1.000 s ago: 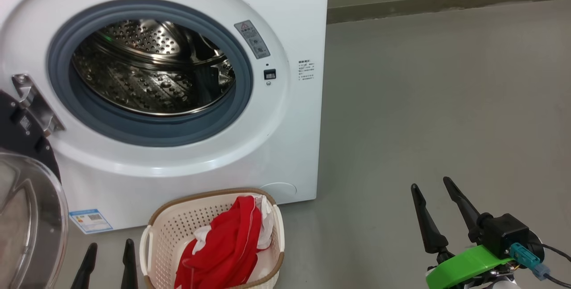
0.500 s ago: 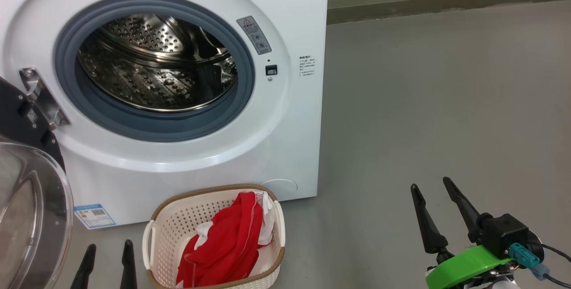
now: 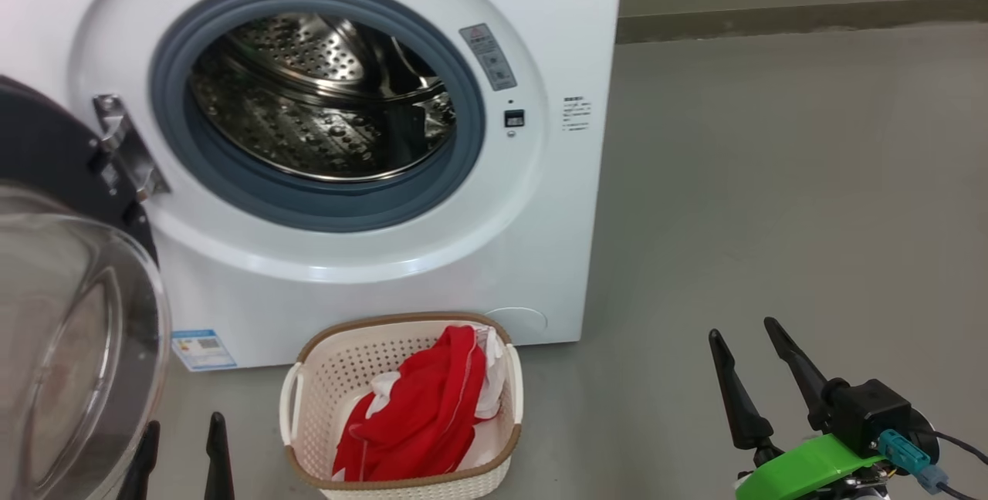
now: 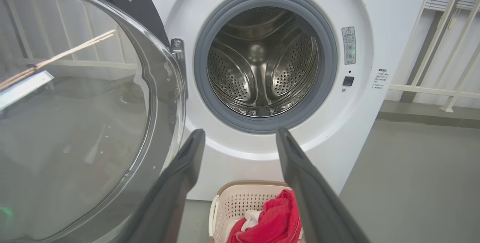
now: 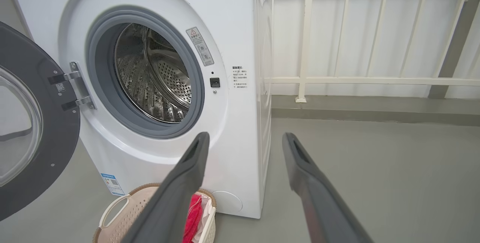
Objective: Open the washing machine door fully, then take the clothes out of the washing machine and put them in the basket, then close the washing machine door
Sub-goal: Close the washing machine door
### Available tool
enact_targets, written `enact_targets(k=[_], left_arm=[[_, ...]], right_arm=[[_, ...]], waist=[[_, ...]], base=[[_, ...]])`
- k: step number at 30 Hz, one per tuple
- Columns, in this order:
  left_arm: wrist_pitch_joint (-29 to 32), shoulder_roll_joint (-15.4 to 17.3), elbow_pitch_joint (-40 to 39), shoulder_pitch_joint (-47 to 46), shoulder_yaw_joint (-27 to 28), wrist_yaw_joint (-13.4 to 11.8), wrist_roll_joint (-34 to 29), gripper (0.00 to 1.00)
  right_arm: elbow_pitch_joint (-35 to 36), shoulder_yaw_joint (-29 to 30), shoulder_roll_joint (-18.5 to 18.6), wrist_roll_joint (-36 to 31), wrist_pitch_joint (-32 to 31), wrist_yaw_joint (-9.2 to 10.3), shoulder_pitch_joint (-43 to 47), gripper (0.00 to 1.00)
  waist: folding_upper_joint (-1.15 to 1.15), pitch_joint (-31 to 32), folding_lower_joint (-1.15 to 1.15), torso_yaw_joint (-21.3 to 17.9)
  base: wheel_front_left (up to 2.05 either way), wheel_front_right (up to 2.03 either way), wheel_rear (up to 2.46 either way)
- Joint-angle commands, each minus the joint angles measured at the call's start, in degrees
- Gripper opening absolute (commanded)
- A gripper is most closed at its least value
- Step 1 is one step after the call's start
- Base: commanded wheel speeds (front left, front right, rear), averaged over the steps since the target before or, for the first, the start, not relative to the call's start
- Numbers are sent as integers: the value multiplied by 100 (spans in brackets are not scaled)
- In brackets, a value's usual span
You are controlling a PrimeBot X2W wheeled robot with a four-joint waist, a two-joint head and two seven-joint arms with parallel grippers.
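Observation:
The white washing machine point(image 3: 556, 6) stands with its steel drum point(image 3: 324, 99) showing no clothes inside. Its black-ringed washing machine door point(image 3: 46, 145) hangs swung open at the left, glass bowl facing me. On the floor in front sits the cream basket point(image 3: 332, 376), holding the red and white clothes point(image 3: 432, 407). My left gripper point(image 3: 181, 424) is open, low and just left of the basket, beside the door glass. My right gripper point(image 3: 741, 329) is open over bare floor, well right of the machine. Both hold nothing; the left wrist view looks over the basket point(image 4: 232, 201) into the drum.
Grey floor point(image 3: 772, 176) stretches to the right of the machine up to a low skirting. A white railing point(image 5: 307, 36) runs behind the machine's right side. The open door's glass point(image 4: 75, 104) bulges out close to my left fingers point(image 4: 187, 160).
The whole head picture has slid to the right, so the camera has turned left. Door, basket and clothes keep their places, and both grippers stay open.

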State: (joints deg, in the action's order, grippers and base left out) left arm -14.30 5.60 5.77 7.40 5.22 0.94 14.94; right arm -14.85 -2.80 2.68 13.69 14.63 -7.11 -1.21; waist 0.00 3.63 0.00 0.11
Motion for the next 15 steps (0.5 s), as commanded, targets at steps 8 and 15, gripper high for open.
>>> enact_targets(k=[8,15], left_arm=[[16,61,-364,-62,205,-202,-15,100],[68,79,-503,15,221,-316,-37,100]], right_arm=[[137,-263,20,93,37,-37,-176,100],[152,-380,20,175,37,-37,-279,100]], waist=[[0,28,0,737],[0,39,0,1205]], base=[[0,0,0],[0,0,0]])
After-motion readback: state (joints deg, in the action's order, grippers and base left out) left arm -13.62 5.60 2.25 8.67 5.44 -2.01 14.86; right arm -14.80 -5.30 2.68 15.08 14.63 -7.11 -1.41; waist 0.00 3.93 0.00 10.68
